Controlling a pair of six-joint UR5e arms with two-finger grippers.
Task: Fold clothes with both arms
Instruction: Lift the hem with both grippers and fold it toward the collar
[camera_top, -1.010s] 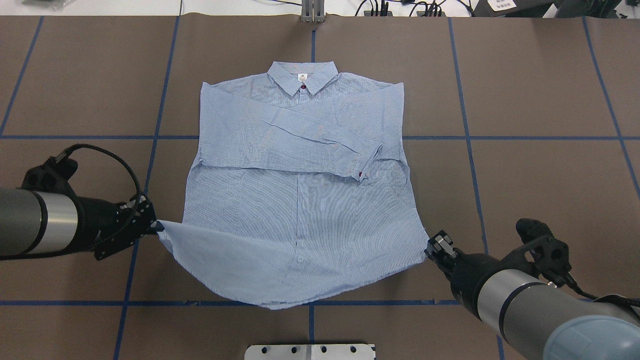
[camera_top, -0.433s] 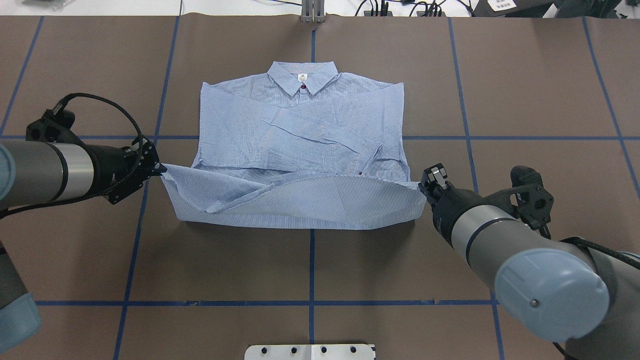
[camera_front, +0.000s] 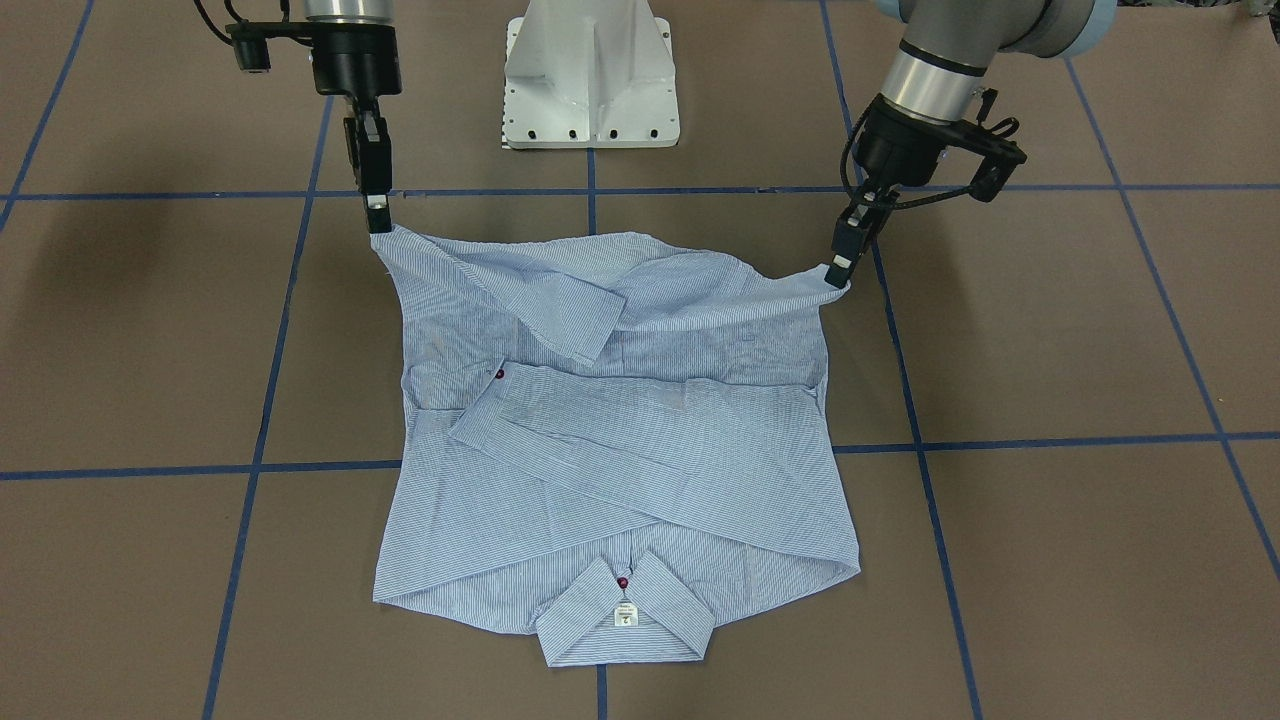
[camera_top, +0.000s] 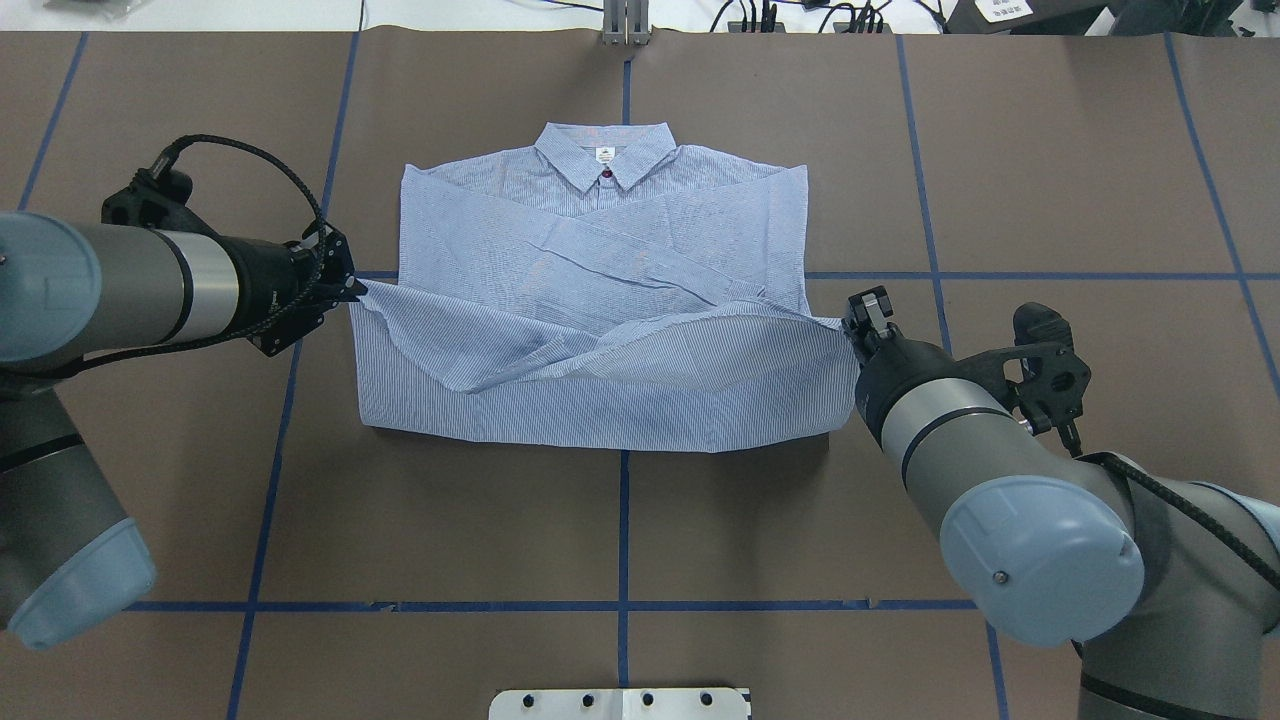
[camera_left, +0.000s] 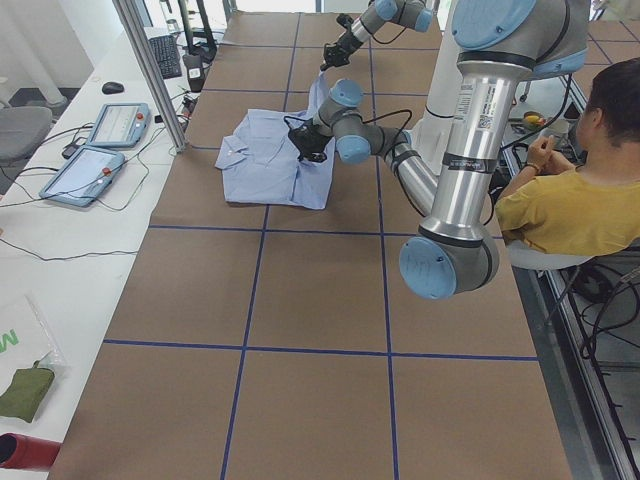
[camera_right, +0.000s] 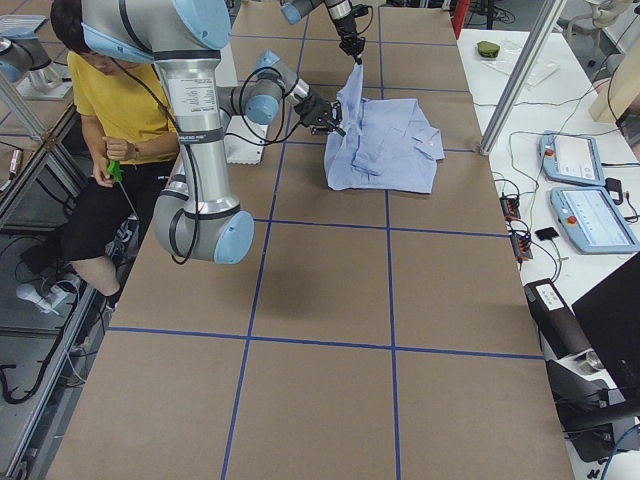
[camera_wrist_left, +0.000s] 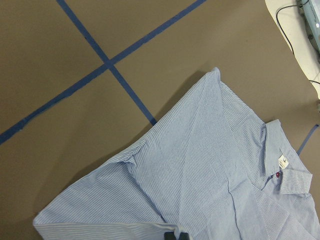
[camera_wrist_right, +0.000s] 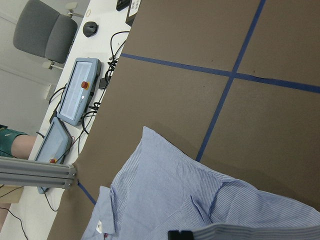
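Note:
The light blue striped shirt (camera_top: 600, 240) lies on the brown table, collar (camera_top: 604, 160) at the far side and sleeves crossed over the chest. Its hem is lifted and doubled back over the lower body, sagging in the middle. My left gripper (camera_top: 352, 290) is shut on the hem's left corner. My right gripper (camera_top: 848, 322) is shut on the right corner. In the front-facing view the left gripper (camera_front: 838, 275) and the right gripper (camera_front: 378, 222) hold both corners above the shirt (camera_front: 620, 450). Each wrist view shows the shirt (camera_wrist_left: 210, 180) (camera_wrist_right: 190, 200) spread below.
Blue tape lines grid the brown table. The robot's white pedestal base (camera_front: 590, 80) stands at the near edge. A seated person in a yellow shirt (camera_left: 570, 190) is beside the robot. Control tablets (camera_right: 585, 185) and cables lie on the white bench past the far edge.
Both grippers have carried the hem corners away from the robot toward the collar. The hem has risen off the table and doubled over the lower half of the shirt.

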